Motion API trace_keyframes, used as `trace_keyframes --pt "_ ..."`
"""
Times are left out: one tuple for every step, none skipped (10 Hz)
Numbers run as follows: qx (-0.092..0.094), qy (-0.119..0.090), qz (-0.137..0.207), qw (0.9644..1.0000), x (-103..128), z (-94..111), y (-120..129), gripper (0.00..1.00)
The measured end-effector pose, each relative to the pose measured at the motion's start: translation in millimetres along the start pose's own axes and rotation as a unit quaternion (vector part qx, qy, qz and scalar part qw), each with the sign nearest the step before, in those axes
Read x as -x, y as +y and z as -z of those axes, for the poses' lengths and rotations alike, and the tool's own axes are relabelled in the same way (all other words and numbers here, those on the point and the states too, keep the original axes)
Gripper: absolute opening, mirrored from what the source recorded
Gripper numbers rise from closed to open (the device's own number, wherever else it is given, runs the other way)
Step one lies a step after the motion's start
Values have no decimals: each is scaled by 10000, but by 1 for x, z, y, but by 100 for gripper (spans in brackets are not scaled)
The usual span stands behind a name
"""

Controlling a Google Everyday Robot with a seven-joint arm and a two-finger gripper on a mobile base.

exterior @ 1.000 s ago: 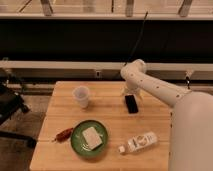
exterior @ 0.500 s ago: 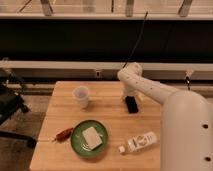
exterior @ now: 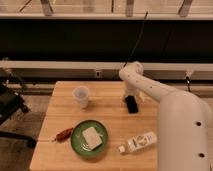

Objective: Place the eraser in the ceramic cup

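Note:
The eraser [exterior: 131, 104] is a small black block lying on the wooden table [exterior: 110, 115], right of centre. The ceramic cup [exterior: 81, 96] is white and stands upright left of it, several hand's widths away. My white arm comes in from the lower right, bends at its joint [exterior: 131, 73] and points down. The gripper [exterior: 131, 96] sits directly over the eraser's far end, at or just above it. Whether it touches the eraser is not visible.
A green plate [exterior: 76, 142] with a pale square piece [exterior: 92, 137] on it sits at the front. A red-brown item [exterior: 64, 134] lies to its left. A white bottle [exterior: 140, 142] lies on its side at the front right. A dark chair [exterior: 10, 102] stands left of the table.
The arm has shifted a little to the left and lower over the eraser, and more of its body now fills the right side. The eraser and the cup have not moved.

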Motion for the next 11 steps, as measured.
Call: trace_keyframes --pt "0 -30 -1 10000 -2 0 2 70" --pt "-25 -93 1 10000 -2 -1 2 58" --pt "-14 -145 27 9999 -2 -4 3 46" --pt "4 -172 46 9998 -2 -6 3 37" --pt "10 -195 61 9998 -2 -7 3 28" --pt "23 -209 73 9998 -2 -9 3 18" --pt "29 -210 76 9997 -2 -8 3 6" --pt "34 -212 78 9997 -2 -8 3 1" --pt "36 -214 79 9997 -2 -8 3 0" --pt "37 -215 78 9997 -2 -8 4 0" --pt "41 -213 78 9997 -2 -7 4 0"
